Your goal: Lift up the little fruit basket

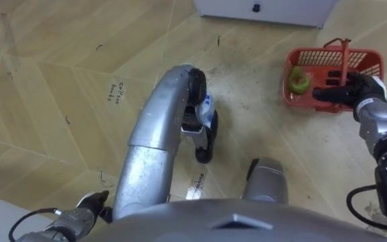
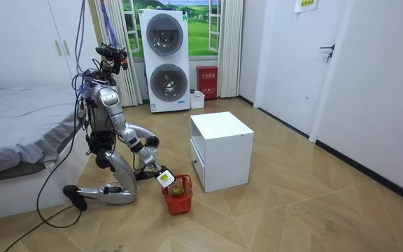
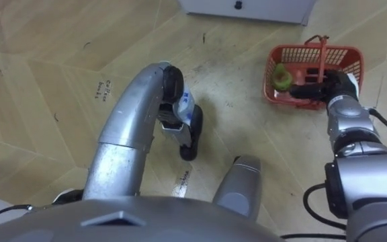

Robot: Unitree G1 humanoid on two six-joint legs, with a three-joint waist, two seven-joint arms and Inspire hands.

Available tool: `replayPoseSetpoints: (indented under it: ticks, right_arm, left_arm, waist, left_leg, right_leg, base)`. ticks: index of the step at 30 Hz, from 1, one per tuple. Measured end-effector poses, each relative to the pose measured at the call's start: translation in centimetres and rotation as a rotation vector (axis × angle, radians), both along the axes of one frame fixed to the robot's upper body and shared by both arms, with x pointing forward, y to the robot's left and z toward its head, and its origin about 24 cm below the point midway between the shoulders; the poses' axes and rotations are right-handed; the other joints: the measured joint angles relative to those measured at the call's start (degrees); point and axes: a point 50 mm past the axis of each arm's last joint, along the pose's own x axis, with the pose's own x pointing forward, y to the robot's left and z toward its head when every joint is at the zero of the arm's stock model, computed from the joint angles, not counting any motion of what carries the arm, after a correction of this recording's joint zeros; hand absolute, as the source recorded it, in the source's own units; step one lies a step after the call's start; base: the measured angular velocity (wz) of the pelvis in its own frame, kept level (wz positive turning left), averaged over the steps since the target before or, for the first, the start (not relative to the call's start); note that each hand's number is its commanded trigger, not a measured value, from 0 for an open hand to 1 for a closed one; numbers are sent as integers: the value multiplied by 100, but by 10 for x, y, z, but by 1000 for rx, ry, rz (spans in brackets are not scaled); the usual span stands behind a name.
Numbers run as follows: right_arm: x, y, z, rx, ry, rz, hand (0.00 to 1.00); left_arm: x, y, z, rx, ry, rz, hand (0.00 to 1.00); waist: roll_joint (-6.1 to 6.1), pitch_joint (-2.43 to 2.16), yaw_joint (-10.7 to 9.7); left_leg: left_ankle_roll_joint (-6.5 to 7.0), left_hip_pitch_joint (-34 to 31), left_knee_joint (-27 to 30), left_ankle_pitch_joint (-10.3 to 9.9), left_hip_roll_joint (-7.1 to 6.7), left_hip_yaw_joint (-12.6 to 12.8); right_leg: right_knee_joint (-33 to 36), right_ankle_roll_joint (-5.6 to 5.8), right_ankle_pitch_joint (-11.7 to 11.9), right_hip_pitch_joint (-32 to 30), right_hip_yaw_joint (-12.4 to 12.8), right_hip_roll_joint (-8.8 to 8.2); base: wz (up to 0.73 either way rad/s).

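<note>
The fruit basket (image 1: 371,64) is a red plastic lattice basket. It stands upright on the wooden floor (image 1: 261,114) at the far right, near the white cabinet (image 1: 281,10). Its thin handle (image 1: 345,57) stands raised. A green fruit (image 1: 299,81) lies in its left end.

White cabinet (image 1: 261,10) was cut by top edge. Right hand (image 1: 355,91) hid part of basket (image 1: 373,62). Green fruit (image 1: 299,82) was too small to name, possibly pear. Left hand (image 1: 89,204) was half hidden.

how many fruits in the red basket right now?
1: a green fruit at the left end of the red basket. The right hand reaches over the basket's near side, so more may be hidden under it.
</note>
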Motion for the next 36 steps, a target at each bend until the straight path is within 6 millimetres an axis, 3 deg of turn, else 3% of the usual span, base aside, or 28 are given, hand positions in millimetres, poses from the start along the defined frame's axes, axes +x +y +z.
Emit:
replayPoseSetpoints:
  ticks: [8, 15, 25, 31, 35, 36]
  right_arm:
    - [-5, -2, -4, 40, 10, -38, 100]
    - [-9, -8, -3, 34, 14, -63, 100]
    - [-8, -8, -1, 30, -6, -72, 100]
    - [1, -5, 5, 16, -48, -53, 100]
    - [11, -1, 12, 4, -101, -39, 100]
    - [14, 1, 15, -2, -118, -35, 100]
  left_arm:
    - [0, 0, 0, -10, 4, 0, 0]
    - [2, -1, 0, -21, -3, -4, 0]
    - [5, -1, 1, -17, -20, -7, 0]
    - [10, 1, 2, -15, -58, 25, 0]
    - [19, 5, 5, 13, -92, 50, 0]
    - [24, 6, 5, 14, -104, 50, 0]
  waist:
    - [13, -5, 73]
    - [-44, 28, 109]
    - [-72, 41, -38]
    - [-210, 67, -122]
    - [-457, 101, -245]
    - [-472, 76, -262]
  left_leg:
    - [1, -11, 1, 1, 27, 9]
    - [25, -4, 17, 13, 30, 4]
    - [35, 21, 151, 9, -3, -129]
    - [67, 99, 241, -10, 6, -213]
    - [91, 204, 308, -40, -11, -290]
    - [78, 230, 361, -93, -13, -358]
  right_leg:
    - [8, 2, -1, -49, 2, -3]
    - [15, 4, -3, 8, -11, -3]
    - [14, -12, -4, 191, 2, 122]
    - [22, -47, -20, 342, 5, 212]
    - [-15, -50, -20, 512, -13, 263]
    - [-27, -51, -20, 569, -11, 320]
  base:
    - [0]
    - [0]
    - [-1]
    - [-6]
    - [-5]
    - [-15]
